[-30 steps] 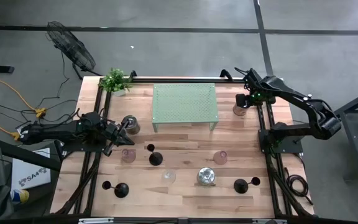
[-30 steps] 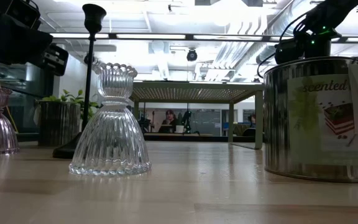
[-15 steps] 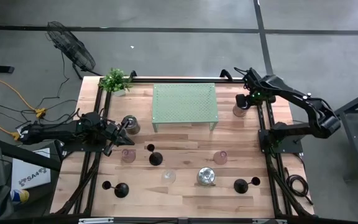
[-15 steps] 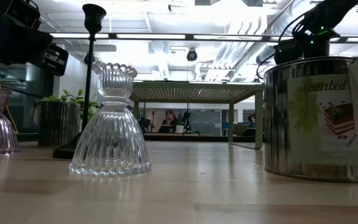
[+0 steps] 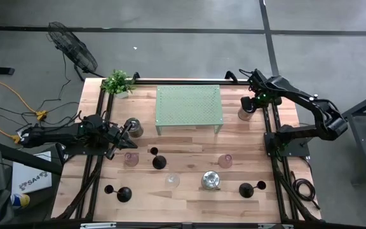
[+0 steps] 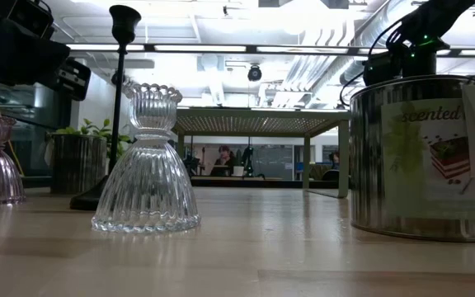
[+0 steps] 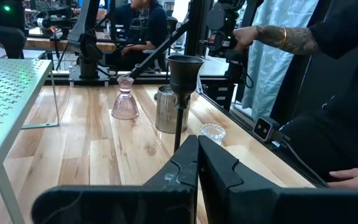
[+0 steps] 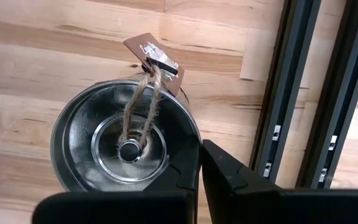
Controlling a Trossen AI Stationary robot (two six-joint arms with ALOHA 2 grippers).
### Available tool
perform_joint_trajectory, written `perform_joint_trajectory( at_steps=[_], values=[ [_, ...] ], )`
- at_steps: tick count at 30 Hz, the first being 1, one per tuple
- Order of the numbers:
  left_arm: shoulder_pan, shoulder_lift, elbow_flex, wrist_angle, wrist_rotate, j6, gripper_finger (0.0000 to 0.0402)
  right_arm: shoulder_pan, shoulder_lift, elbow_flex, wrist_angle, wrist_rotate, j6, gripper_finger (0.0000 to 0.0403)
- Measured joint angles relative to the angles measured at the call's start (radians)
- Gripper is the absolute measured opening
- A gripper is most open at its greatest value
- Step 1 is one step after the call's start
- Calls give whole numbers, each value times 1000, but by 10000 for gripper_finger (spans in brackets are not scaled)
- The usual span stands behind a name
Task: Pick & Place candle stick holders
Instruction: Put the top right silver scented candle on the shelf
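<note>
I see left gripper (image 5: 124,131) closed, empty, near left table (image 5: 189,149) edge. Right gripper (image 5: 251,102) closed on rim of tin (image 8: 124,147) at far right, beside green shelf (image 5: 189,105). Three black holders (image 5: 159,161) (image 5: 124,194) (image 5: 246,189) stand on table front half, well apart, none held.

Grey concrete floor (image 5: 170,44), black fan (image 5: 73,48) (leaning), ceiling strip lights (image 6: 221,48)

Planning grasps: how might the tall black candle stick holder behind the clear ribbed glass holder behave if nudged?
The tall black candle stick holder has a thin stem over a small base, so it probably tips easily. It looks rigid, likely metal. Falling, it might strike the clear ribbed glass holder, which looks fragile.
</note>
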Motion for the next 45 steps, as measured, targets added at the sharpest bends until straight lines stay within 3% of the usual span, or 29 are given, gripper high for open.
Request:
perform_joint_trajectory(
  at_steps=[26, 34, 45],
  values=[
    [0, 0, 0, 0, 0, 0, 0, 9, -40, 20, -51, -30, -36, 4],
    [0, 0, 0, 0, 0, 0, 0, 9, -49, 157, -132, -19, -57, 4],
    [0, 0, 0, 0, 0, 0, 0, 26, -43, 408, -165, -110, -80, 4]
  ],
)
